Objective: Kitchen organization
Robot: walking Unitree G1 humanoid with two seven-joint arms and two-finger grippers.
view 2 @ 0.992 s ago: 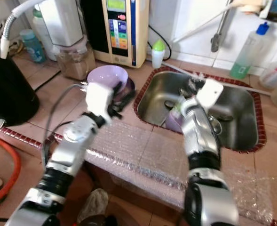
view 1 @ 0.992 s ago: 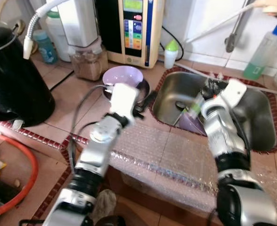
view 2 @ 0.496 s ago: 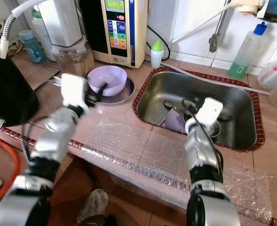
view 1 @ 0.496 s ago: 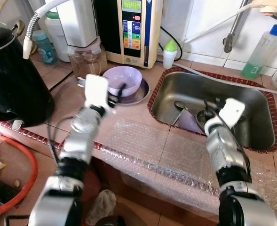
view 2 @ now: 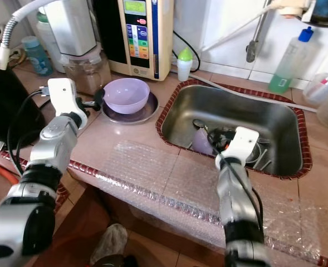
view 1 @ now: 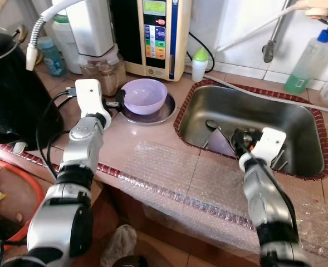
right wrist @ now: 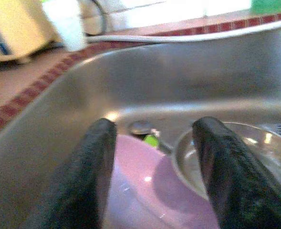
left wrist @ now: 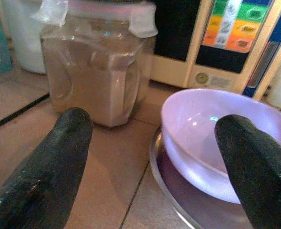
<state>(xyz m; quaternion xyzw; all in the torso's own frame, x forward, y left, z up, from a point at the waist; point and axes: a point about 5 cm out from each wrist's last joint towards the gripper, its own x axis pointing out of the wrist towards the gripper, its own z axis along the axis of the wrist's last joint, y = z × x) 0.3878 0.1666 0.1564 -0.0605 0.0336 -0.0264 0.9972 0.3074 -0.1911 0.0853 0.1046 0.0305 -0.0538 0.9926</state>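
Lilac bowl (view 1: 145, 95), sitting on a dark metal plate (view 1: 159, 114) on the tiled counter (view 1: 141, 139), just ahead of the left gripper (left wrist: 152, 143) and a little toward its inner side. Left gripper spread wide and empty, its fingers (left wrist: 54, 162) low over the tiles, one pointing at the gap before a clear jar of brown powder (left wrist: 97, 71), the other overlapping the bowl's near rim in the wrist view; contact with the bowl not clear. Beyond bowl and jar, a cream appliance with coloured buttons (view 1: 158, 36).

Right gripper (right wrist: 154, 171) down inside the steel sink (view 1: 297, 119), at its near wall, fingers (right wrist: 90, 176) parted and holding nothing. Directly under and ahead of them, a purple dish (right wrist: 145, 191) lying in the basin, with a round steel bowl (right wrist: 202, 157) beside it toward the far finger, and a spoon (view 1: 213, 125) just past the dish. Touching or hovering over the dish: cannot tell. Bubble wrap (view 1: 197, 183) draped over the counter edge behind both grippers.
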